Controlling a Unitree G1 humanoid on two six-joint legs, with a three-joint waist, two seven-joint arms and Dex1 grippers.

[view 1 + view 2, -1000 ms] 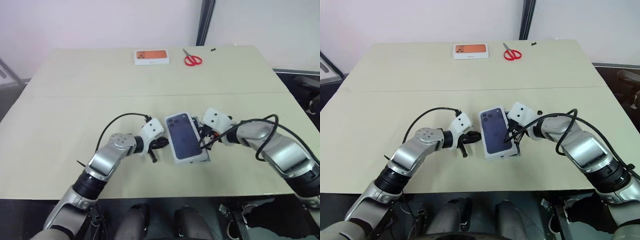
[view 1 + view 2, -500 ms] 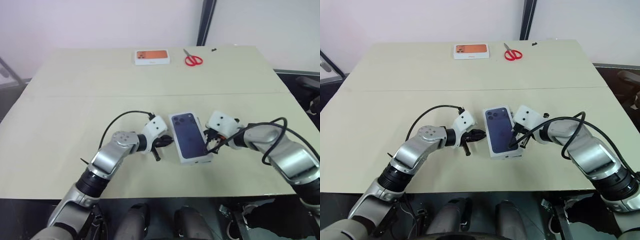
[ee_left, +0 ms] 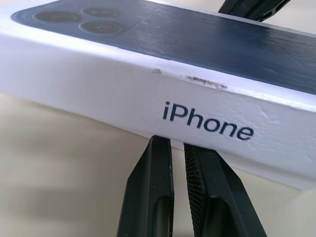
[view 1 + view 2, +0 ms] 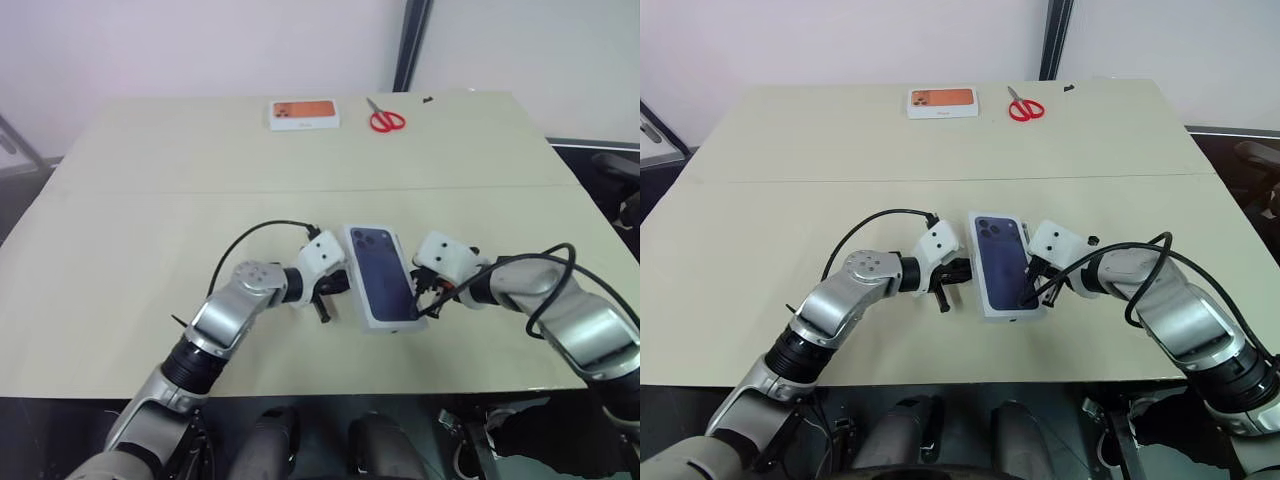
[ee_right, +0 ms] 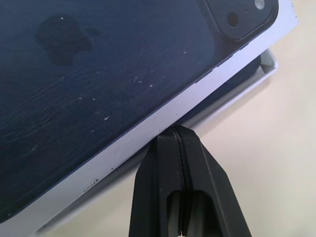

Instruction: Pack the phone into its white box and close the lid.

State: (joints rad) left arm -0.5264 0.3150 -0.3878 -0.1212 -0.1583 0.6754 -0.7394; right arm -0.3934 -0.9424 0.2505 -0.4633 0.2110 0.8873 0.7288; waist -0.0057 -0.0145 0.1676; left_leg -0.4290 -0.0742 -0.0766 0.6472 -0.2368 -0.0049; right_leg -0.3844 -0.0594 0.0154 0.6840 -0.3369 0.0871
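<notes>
On the matte beige table (image 4: 130,230), seen from the head camera, the lid (image 4: 382,274) lies printed side up, a glossy dark blue phone back with a camera cluster toward its far end, framed by a white cardboard rim. It sits over the white box (image 5: 249,85) near the table's front edge, between both arms. The left gripper (image 4: 331,290) rests just beside the lid's left long side, the right gripper (image 4: 421,297) against its right long side. Well apart, at the far edge, lie an orange-printed white box (image 4: 303,114) and red-handled scissors (image 4: 384,120).

From the left wrist, the lid's smooth white side wall carries dark "iPhone" lettering and a small scuff along the upper edge. The left gripper's (image 3: 178,144) two ribbed black fingers stand almost together, a thin slit between them, tips at the wall's lower edge, clasping nothing.

From the right wrist, the lid's top is dark, finely scratched, with an apple mark. The right gripper's (image 5: 175,131) fingers are pressed together, tips at the lid's white edge. Beneath, the box's corner juts out, the lid sitting askew. Whether the phone lies inside cannot be told.
</notes>
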